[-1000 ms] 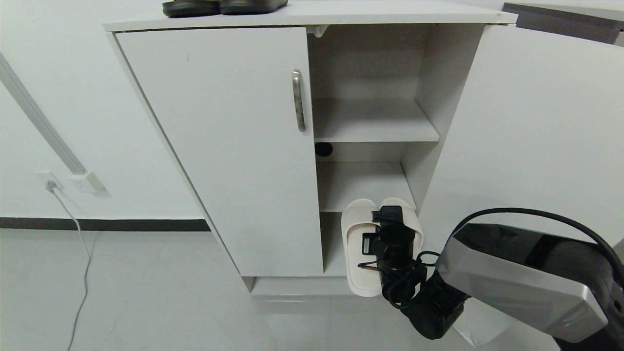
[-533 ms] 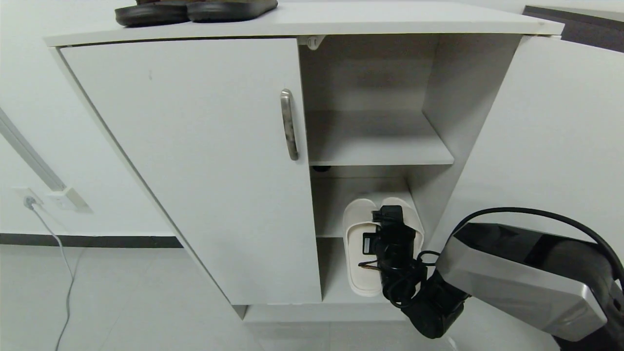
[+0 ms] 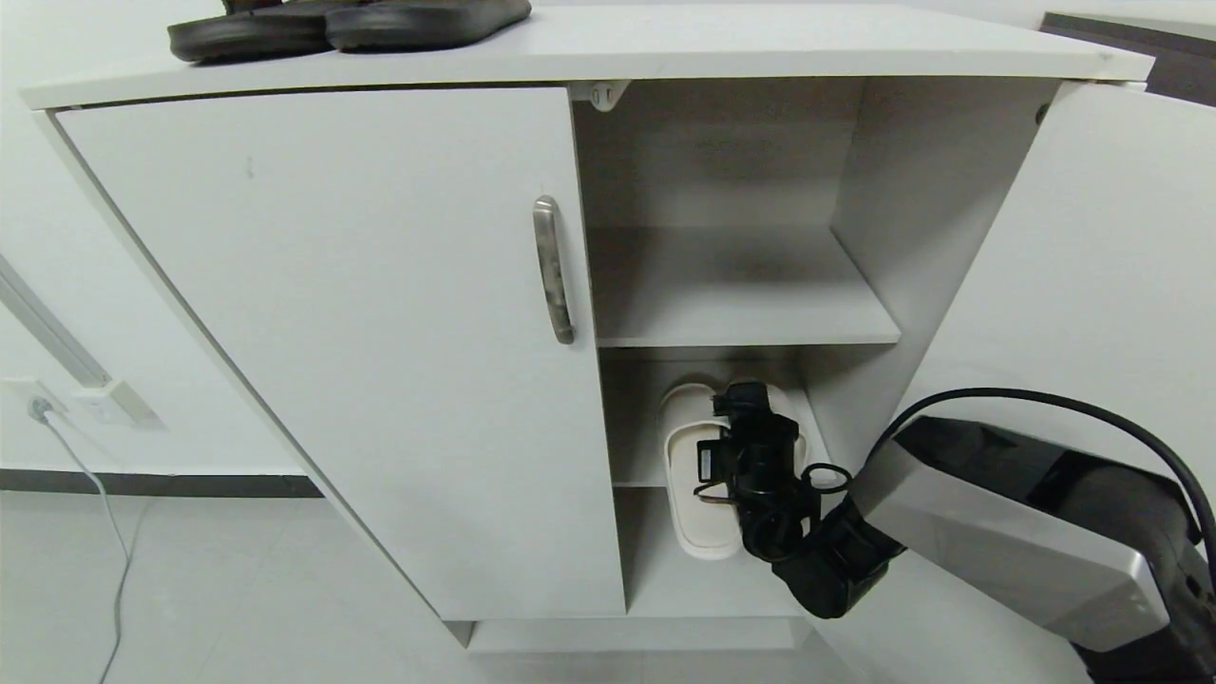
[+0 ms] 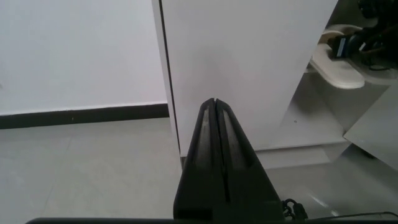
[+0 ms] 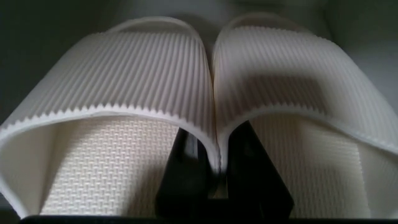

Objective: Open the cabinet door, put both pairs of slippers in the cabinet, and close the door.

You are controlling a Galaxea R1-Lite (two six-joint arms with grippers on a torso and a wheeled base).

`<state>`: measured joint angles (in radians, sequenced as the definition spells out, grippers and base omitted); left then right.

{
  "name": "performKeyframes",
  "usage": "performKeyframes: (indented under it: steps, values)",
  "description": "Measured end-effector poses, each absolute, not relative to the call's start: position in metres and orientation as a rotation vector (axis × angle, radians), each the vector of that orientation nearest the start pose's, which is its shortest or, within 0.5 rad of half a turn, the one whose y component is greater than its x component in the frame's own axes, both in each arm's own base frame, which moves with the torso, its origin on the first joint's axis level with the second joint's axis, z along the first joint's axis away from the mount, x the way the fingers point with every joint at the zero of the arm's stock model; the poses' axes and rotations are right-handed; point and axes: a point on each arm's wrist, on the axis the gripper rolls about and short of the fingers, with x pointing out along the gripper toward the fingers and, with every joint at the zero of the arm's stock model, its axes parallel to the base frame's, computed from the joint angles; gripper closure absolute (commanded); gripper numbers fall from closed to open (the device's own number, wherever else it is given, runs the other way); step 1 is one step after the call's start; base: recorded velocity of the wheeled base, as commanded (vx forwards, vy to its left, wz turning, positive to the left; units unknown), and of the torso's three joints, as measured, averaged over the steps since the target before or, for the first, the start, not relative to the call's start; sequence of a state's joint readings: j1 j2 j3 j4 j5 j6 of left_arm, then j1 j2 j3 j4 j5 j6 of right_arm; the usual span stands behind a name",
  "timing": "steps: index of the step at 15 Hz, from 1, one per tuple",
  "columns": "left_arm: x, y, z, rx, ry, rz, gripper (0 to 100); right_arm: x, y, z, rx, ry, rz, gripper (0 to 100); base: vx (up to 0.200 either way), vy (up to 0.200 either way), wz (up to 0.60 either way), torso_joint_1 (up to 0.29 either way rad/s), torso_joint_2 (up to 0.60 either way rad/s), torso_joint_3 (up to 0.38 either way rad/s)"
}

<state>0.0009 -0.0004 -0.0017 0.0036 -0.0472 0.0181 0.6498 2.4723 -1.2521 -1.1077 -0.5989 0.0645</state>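
The left gripper point(image 4: 215, 107) hangs low over the floor point(image 4: 81, 168) in front of the shut left door point(image 3: 361, 332), jaws pressed together. The right gripper point(image 3: 746, 418) has its jaws clamped on the inner straps of the white slippers point(image 3: 692, 494). Their toes are in over the lower shelf point(image 3: 636, 456) of the cabinet point(image 3: 760, 43), beside the open right door point(image 3: 1092, 266). The dark slippers point(image 3: 342, 24) lie on the cabinet top.

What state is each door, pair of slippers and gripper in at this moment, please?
Left cabinet door: shut.
Right cabinet door: swung wide open.
White slippers: pinched together in the right gripper, toes inside the cabinet, heels sticking out.
Dark slippers: lying on the cabinet's top.
Right gripper: shut on the white slippers.
Left gripper: shut, empty, low in front of the cabinet.
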Motion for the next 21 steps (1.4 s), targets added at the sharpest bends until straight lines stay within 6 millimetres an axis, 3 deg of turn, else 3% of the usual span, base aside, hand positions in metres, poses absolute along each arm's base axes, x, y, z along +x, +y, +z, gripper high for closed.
performKeyframes:
  steps: [6, 12, 13, 17, 21]
  values:
    - [-0.023, -0.001, 0.076, 0.018, 0.001, -0.045, 100, 0.423, 0.283, 0.061, 0.015, 0.067, 0.024, 100, 0.0, 0.0, 0.0, 0.0, 0.0, 0.0]
    - [-0.023, -0.001, 0.076, 0.018, 0.001, -0.046, 100, 0.45, 0.282, 0.055, 0.011, 0.068, -0.006, 100, 0.0, 0.0, 0.0, 0.0, 0.0, 0.0]
    - [-0.023, -0.001, 0.076, 0.018, 0.001, -0.045, 100, 0.451, 0.282, 0.053, 0.012, 0.068, -0.007, 0, 0.0, 0.0, 0.0, 0.0, 0.0, 0.0]
    - [-0.023, -0.001, 0.076, 0.018, 0.001, -0.044, 100, 0.451, 0.282, 0.047, 0.006, 0.078, -0.008, 0, 0.0, 0.0, 0.0, 0.0, 0.0, 0.0]
    - [-0.023, -0.001, 0.076, 0.018, 0.001, -0.045, 100, 0.433, 0.275, 0.045, -0.013, 0.107, -0.004, 0, 0.0, 0.0, 0.0, 0.0, 0.0, 0.0]
